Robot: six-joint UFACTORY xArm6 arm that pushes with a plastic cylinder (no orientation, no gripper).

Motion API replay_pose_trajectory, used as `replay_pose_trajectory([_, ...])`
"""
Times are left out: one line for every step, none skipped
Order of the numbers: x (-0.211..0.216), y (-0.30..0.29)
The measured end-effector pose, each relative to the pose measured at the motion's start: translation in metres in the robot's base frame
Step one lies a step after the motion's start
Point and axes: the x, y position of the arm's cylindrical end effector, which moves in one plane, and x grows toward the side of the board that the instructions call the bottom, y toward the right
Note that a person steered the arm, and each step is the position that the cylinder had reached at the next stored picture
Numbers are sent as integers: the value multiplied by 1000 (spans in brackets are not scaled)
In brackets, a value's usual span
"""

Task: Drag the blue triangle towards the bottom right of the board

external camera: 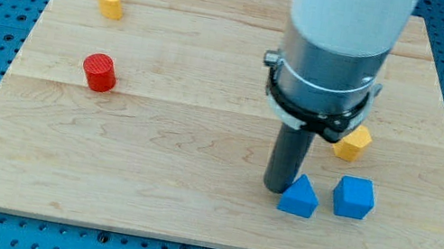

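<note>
Right now the small blue triangular block (pixel 299 197) sits low on the pale wooden table (pixel 190 201), toward the view's bottom and somewhat right of centre, not yet in the bottom right corner. The arm's dark rod comes straight down beside it, and my tip (pixel 276 188) rests on the table against the triangle's left edge, touching it or very nearly so. This end effector is a plain rod with no jaws, so there is nothing to part or close; it clamps on nothing and can only shove. I would judge the step in hand to be the push itself, just at contact. The next move calls for sliding the tip rightward and down the view, keeping behind the triangle so it does not slip off sideways. The trouble is the blue cube (pixel 354 197) just beside the triangle on its right, apart by a narrow gap; a straight rightward push would likely drive one into the other. A yellow block (pixel 353 142) lies partly hidden behind the arm, above the cube. Far off at the view's left stand a red cylinder (pixel 100 73) and another yellow block (pixel 110 1). No containers are anywhere on the table.
</note>
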Motion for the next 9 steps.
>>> replay_pose_trajectory([-2,26])
replay_pose_trajectory([17,61])
replay_pose_trajectory([22,47])
replay_pose_trajectory([40,22])
replay_pose_trajectory([57,13])
replay_pose_trajectory([59,39])
replay_pose_trajectory([64,46])
replay_pose_trajectory([83,47])
replay_pose_trajectory([79,165])
